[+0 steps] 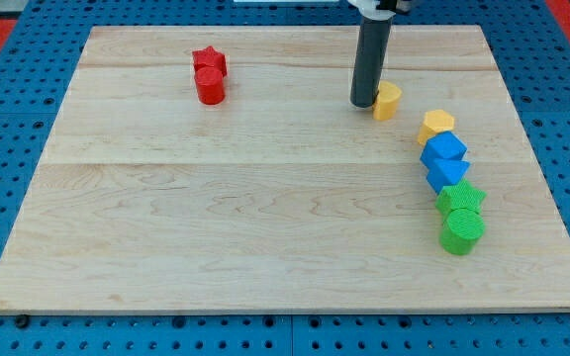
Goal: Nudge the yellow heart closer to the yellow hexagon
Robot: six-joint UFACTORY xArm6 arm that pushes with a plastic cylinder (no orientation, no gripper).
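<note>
Yellow heart [388,100] sits on the desk [265,198] in the upper right part of the view, just to the right of my tip [364,103], which touches or nearly touches its left side.

Going from the view's left: a red star [209,61] lies near the top left, with a red cylinder [210,87] touching it just below. Well to their right stands the dark rod, upright, with my tip down on the wood beside the yellow heart. There is no gripper on this arm, so nothing is open or clamped; the rod only presses sideways.

Further right and slightly lower is the yellow hexagon [436,126], near the heart but apart from it. Below the hexagon runs a touching chain: a blue block [444,150], a second blue block [447,175], a green star [460,200] and a green cylinder [461,232] at the bottom.
</note>
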